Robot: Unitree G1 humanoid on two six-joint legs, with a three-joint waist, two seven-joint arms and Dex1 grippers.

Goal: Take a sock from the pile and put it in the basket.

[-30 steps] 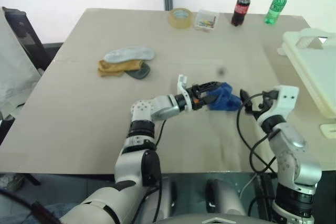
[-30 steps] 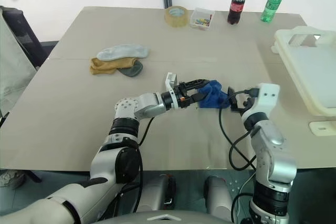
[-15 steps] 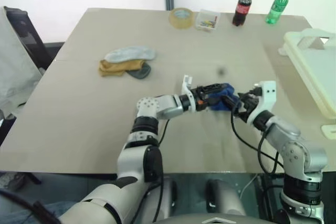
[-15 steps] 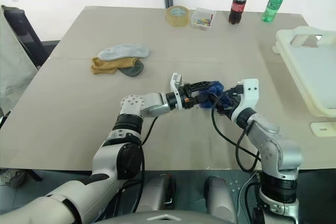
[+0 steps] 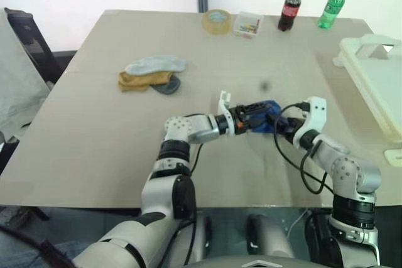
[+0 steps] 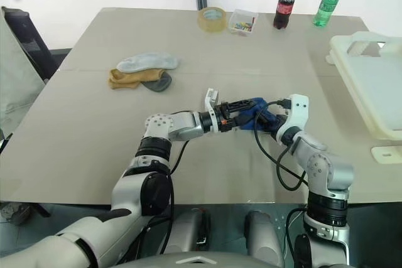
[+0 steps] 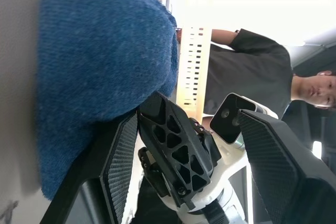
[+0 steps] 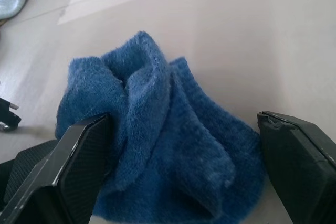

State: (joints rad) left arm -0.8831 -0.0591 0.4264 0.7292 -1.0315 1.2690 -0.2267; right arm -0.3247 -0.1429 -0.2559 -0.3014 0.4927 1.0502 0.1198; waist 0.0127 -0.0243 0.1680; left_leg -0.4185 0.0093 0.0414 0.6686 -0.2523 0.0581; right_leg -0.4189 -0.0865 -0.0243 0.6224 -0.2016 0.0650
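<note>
**Q:** Two grippers on one sock, is that what went on in that shot? Who actually had it?

**A:** Pretty much. The royal-blue knit ankle sock (image 5: 264, 122) sat bunched up near the middle of the big beige tabletop (image 5: 94, 123), right between both hands. The left gripper (image 5: 256, 115) came in level from the robot's left with its black fingers spread fairly wide, and the sock lay against one finger (image 7: 118, 166). I couldn't tell if that counted as a real hold. The right gripper (image 8: 178, 182) was wide open, one finger (image 8: 79, 166) on either side of the crumpled fabric, not pinching it.

**Q:** So it was nowhere near the target?

**A:** Nope. The large cream-white plastic basket with the cut-out handle (image 5: 377, 73) stood well apart at the table's right edge. The loose pile of leftover socks (image 5: 152, 74), pale grey-blue on top of mustard yellow and dark grey, was off toward the far left.

**Q:** Anything else up there?

**A:** At the far edge: a roll of tape (image 5: 216, 21), a small clear box (image 5: 247, 24), a cola bottle (image 5: 289, 8) and a green bottle (image 5: 330, 7). A person in a dark shirt (image 7: 252, 72) showed in the left wrist view.
</note>
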